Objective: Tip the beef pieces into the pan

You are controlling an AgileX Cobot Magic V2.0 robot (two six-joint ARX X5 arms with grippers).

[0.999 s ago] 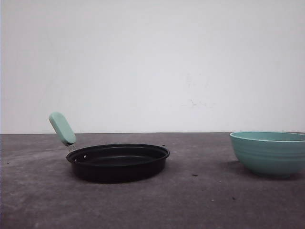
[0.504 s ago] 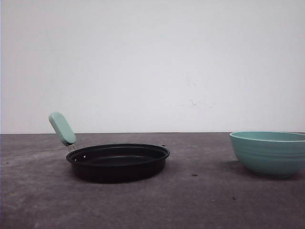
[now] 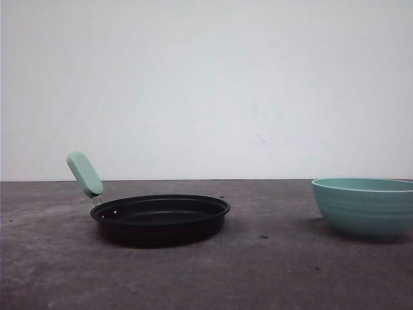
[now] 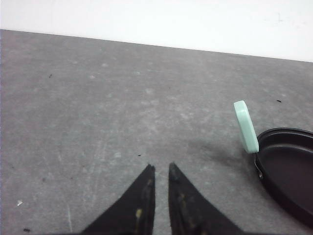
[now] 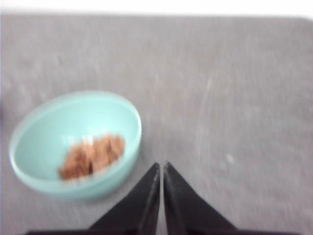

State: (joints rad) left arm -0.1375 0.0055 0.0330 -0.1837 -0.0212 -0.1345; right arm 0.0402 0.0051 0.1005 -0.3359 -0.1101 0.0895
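The black pan (image 3: 160, 219) sits left of centre on the grey table, its mint-green handle (image 3: 84, 174) rising to the left. In the left wrist view the pan (image 4: 288, 171) and its handle (image 4: 245, 126) lie off to one side of my left gripper (image 4: 161, 166), whose jaws stand almost together with nothing between them, over bare table. A teal bowl (image 3: 364, 206) stands at the right. The right wrist view is blurred and shows the beef pieces (image 5: 93, 154) heaped in that bowl (image 5: 39, 142). My right gripper (image 5: 161, 164) is shut and empty, just beside the bowl's rim.
The grey tabletop (image 3: 277, 271) stretches between pan and bowl, with a few small dark specks (image 3: 263, 237) on it. A plain white wall (image 3: 206, 84) stands behind the table's far edge.
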